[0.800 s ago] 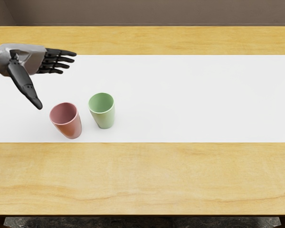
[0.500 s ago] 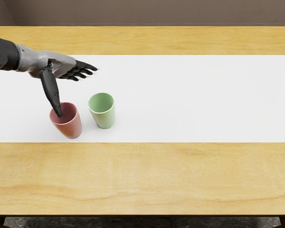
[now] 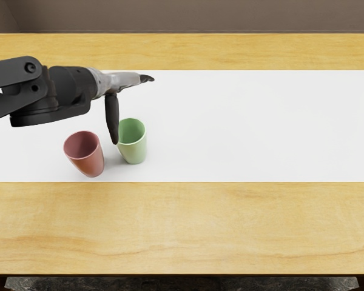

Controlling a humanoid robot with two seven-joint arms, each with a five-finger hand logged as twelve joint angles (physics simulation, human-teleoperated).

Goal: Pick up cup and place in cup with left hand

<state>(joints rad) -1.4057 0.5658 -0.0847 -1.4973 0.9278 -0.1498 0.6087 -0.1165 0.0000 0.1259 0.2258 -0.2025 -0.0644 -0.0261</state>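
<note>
My left hand (image 3: pixel 132 109) reaches in from the picture's left, behind and above the cups. Its fingers are extended to the right and the thumb hangs down apart from them, so it is open and holds nothing. The green cup (image 3: pixel 134 150) stands upright, with the thumb tip overlapping the left side of its rim in the picture; whether they touch I cannot tell. To its left the red cup (image 3: pixel 90 162) stands on its own, its mouth uncovered.
A white strip (image 3: pixel 261 127) runs across the wooden table (image 3: pixel 188 224) from side to side, and both cups stand on it. The left forearm (image 3: pixel 54 91) spans the back left, behind the red cup.
My left hand has moved to the right, its thumb passing from left of the red cup to the green cup's rim, and more of the arm shows. Both cups have stayed put.
</note>
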